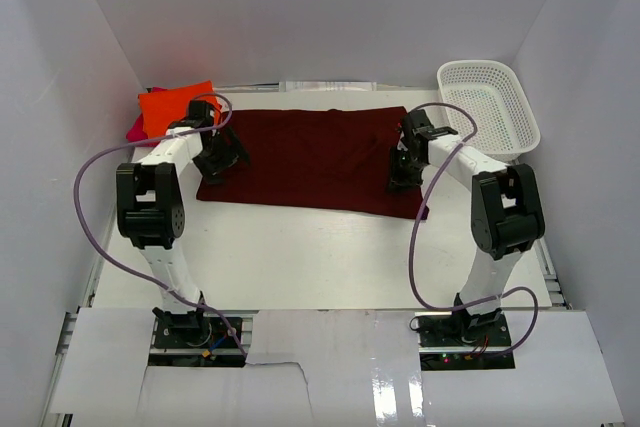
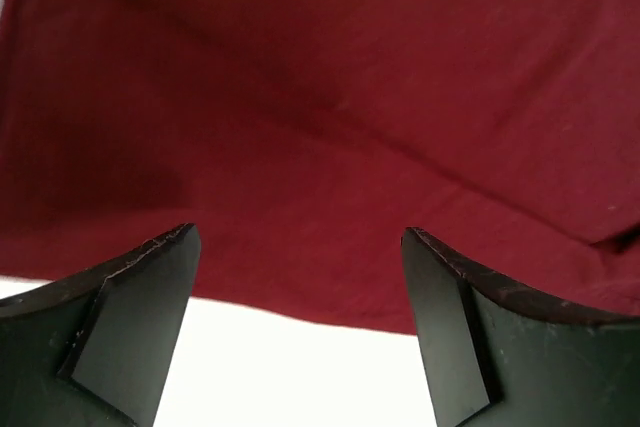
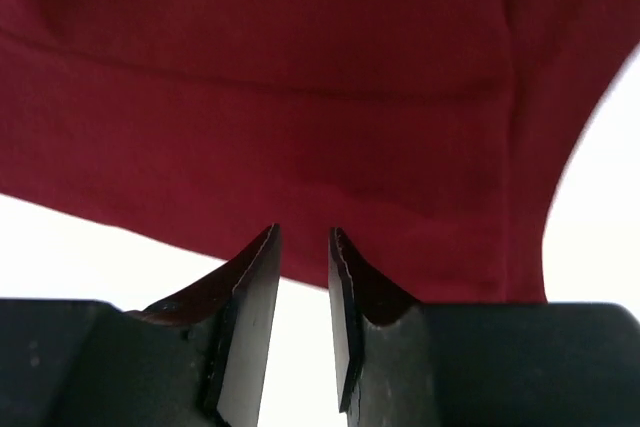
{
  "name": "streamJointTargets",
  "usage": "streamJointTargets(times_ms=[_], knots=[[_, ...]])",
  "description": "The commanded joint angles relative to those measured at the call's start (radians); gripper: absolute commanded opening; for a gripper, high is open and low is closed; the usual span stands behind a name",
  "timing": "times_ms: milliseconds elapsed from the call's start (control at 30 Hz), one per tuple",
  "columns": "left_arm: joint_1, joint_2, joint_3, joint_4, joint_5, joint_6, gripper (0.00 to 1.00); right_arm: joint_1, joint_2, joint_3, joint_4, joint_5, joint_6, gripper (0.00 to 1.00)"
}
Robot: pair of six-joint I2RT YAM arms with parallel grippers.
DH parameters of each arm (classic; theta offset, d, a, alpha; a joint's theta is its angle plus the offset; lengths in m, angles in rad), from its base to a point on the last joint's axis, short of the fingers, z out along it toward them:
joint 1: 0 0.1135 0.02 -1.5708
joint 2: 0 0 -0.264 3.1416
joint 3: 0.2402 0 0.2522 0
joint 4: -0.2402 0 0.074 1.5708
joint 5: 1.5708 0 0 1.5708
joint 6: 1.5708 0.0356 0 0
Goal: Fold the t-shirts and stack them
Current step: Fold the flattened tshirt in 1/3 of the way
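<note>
The dark maroon-red t-shirt (image 1: 315, 152) lies spread flat across the middle of the counter (image 1: 300, 257). The left gripper (image 1: 222, 169) sits low at the shirt's near left edge, jaws released and wide apart, with the hem running just past its fingertips. The right gripper (image 1: 403, 175) is low at the near right edge, jaws drawn to a narrow slit with no cloth in it. The orange t-shirt (image 1: 175, 104) lies on the pink t-shirt (image 1: 134, 129) in the far left corner, right beside the left gripper.
</note>
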Motion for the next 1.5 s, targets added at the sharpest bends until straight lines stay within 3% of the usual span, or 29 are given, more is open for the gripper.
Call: streamJointTargets(times_ms=[0,200,500,933,1167,1467], knots=[[-0.026,0.026,0.087,0.001,-0.04,0.017,0.92,0.033,0.06,0.113,-0.02,0.064,-0.03,0.32],[-0.052,0.095,0.15,-0.047,-0.115,0.034,0.91,0.082,0.162,0.241,-0.094,0.158,-0.049,0.33],[-0.075,0.11,0.08,-0.054,-0.19,0.015,0.91,0.108,0.189,0.16,-0.067,0.155,-0.05,0.33],[-0.1,-0.037,-0.271,0.037,-0.232,-0.129,0.91,0.19,0.125,-0.089,-0.046,0.161,0.028,0.32],[-0.135,-0.193,-0.474,0.054,-0.195,-0.167,0.91,0.266,-0.01,-0.256,-0.075,0.179,0.086,0.31],[-0.152,-0.388,-0.552,-0.062,-0.195,-0.18,0.9,0.285,-0.24,-0.434,-0.118,0.213,0.14,0.32]])
